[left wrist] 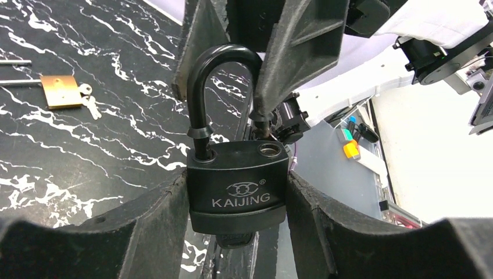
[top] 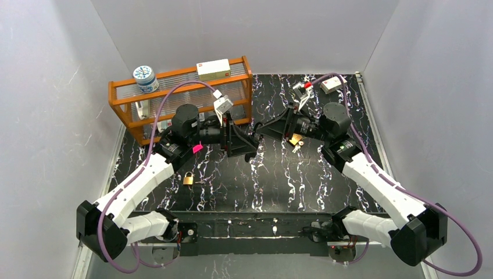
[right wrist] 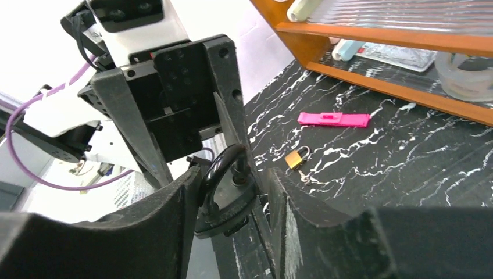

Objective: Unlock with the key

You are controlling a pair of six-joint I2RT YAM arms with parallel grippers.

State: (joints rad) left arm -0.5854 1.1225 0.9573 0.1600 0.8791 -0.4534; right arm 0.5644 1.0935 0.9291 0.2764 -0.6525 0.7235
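Observation:
A black KAIJING padlock (left wrist: 237, 186) hangs in mid-air over the middle of the table (top: 232, 192). My left gripper (left wrist: 237, 200) is shut on its body, one finger on each side. The shackle (left wrist: 200, 87) stands raised, its free leg out of the empty hole (left wrist: 268, 150). The dark head of the key (left wrist: 235, 238) sticks out beneath the body. My right gripper (right wrist: 232, 180) reaches in from the opposite side. Its fingers (left wrist: 296, 52) are closing on both sides of the shackle. In the top view both grippers meet around the padlock (top: 254, 138).
A brass padlock with keys (top: 188, 179) lies at front left, another (top: 296, 139) under the right arm. A pink strip (top: 197, 149) lies near the orange rack (top: 180, 99), which carries a jar (top: 145, 78) and a box (top: 213, 70). A small white box (top: 332, 85) sits back right.

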